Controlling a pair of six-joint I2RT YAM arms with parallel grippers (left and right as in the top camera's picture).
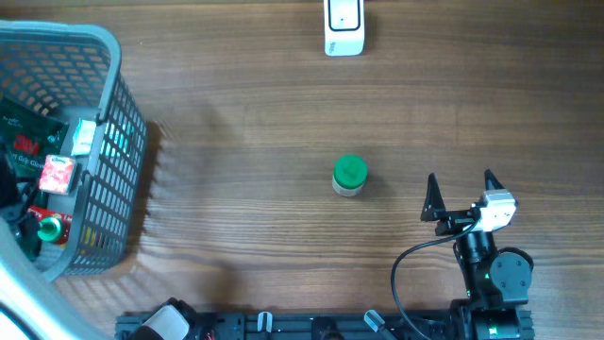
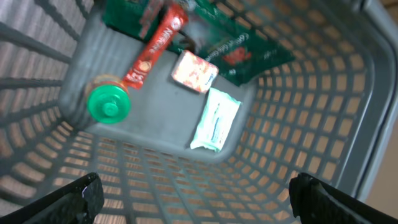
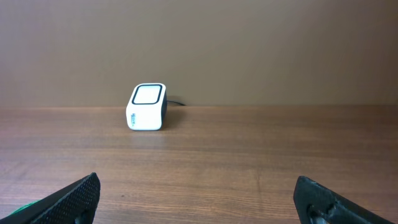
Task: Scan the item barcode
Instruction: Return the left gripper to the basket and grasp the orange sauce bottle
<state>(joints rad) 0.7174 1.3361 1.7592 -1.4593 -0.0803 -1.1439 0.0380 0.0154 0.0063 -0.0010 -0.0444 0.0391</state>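
overhead view: three lines
barcode scanner (image 1: 343,26): white unit at the far edge of the table (image 1: 236,104), well apart from both arms.
green-lidded jar (image 1: 349,176): upright on bare wood at mid-table, between the barcode scanner and the right gripper (image 1: 461,179), touching neither.
basket (image 1: 66,34): grey mesh, at the left edge, holding packaged goods; the left arm reaches over it, and its jaws cannot be made out from above.

left wrist view: two lines
left gripper (image 2: 194,183): jaws released and empty, hanging above the floor of the basket (image 2: 323,93).
basket contents: a second green-capped jar (image 2: 109,104), a red tube (image 2: 154,50), an orange packet (image 2: 194,71), a pale sachet (image 2: 214,119) and a dark green pouch (image 2: 249,53), lying close together, none of them touched.

right wrist view: two lines
barcode scanner (image 3: 148,107): straight ahead and well apart, its window facing up and toward the camera.
right gripper (image 3: 196,186): fingers spread wide with only bare table between them; a green sliver at the lower left corner is probably the lid of the green-lidded jar.

step in hand: judged to be the pickup; nothing is grasped and no barcode faces the window.
next move: whichever gripper takes an item must come down around it and close on its sides. The green-lidded jar is the nearest candidate for the right gripper, which would first have to shift left. The item must then be carried to the barcode scanner and turned so its label meets the window; no barcode is visible on any item.
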